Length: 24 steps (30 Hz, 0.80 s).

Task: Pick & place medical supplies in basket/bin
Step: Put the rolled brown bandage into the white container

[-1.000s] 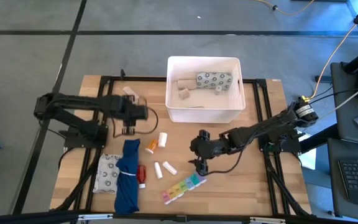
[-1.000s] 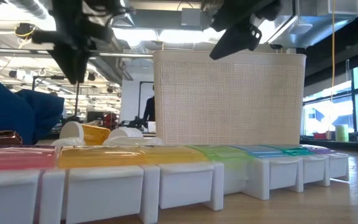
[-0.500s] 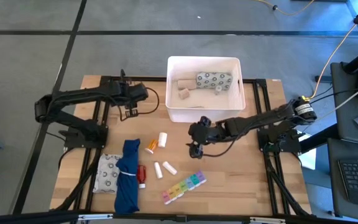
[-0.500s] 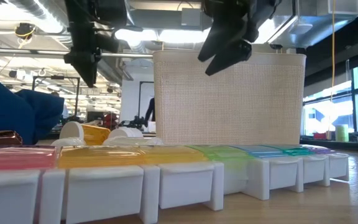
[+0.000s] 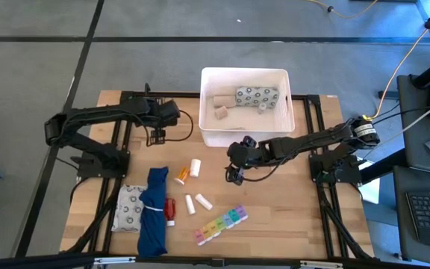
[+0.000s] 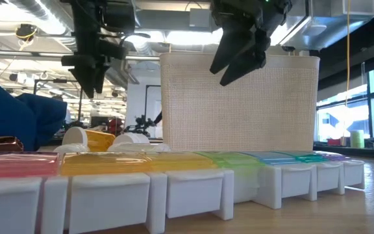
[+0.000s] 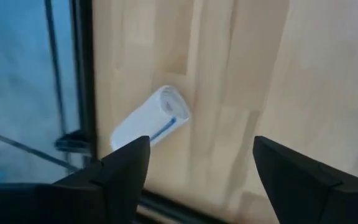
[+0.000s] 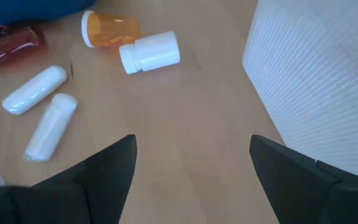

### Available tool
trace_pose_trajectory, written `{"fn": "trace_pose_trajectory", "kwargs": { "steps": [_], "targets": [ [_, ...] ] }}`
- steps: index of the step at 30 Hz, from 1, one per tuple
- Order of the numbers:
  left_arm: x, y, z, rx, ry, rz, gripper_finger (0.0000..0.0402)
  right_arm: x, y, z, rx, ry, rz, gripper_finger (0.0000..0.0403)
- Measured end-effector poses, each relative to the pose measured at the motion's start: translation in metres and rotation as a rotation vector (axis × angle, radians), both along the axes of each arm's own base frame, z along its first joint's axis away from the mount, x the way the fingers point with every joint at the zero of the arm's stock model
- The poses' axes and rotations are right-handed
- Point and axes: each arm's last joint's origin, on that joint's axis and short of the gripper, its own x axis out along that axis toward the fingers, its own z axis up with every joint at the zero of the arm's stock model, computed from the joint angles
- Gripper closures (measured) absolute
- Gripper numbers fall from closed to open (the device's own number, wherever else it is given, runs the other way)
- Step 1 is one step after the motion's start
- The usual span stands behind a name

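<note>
- High view: the white tub [image 5: 245, 136] already holds a patterned packet [image 5: 257, 96]; the right claw [image 5: 234, 174] hangs empty just in front of it, near the white pill bottle [image 5: 195, 166] on the desk [image 5: 275, 217]
- Left wrist view: the left claw [image 7: 194, 162], fingers spread, faces a gauze roll [image 7: 149, 118]; reaching is the step, lowering next
- Right wrist view: fingers parted above bare wood

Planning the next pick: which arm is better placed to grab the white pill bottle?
Probably right. The right gripper hangs open just beside the white pill bottle, which lies ahead of it in its wrist view. The left gripper is open too, over a gauze roll near the table's edge.
</note>
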Motion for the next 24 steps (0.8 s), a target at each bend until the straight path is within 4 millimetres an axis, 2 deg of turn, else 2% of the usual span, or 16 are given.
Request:
{"fn": "trace_pose_trajectory", "kwargs": {
  "steps": [8,14,18,24],
  "targets": [
    [0.013,0.004,0.003,0.006,-0.171,0.029,0.012,0.0,0.0,0.0,0.0,0.002,-0.001,0.0089],
    [-0.003,0.008,-0.007,0.008,0.086,-0.203,0.013,0.0,0.0,0.0,-0.001,0.007,-0.001,0.0089],
    [-0.015,0.019,-0.029,-0.066,0.132,-0.274,0.0142,-0.001,0.0,0.0,0.001,0.008,-0.003,0.0089],
    [-0.025,0.041,-0.05,0.037,0.172,-0.345,0.0154,-0.001,0.0,0.0,0.001,0.008,-0.003,0.0089]
  ]
}}
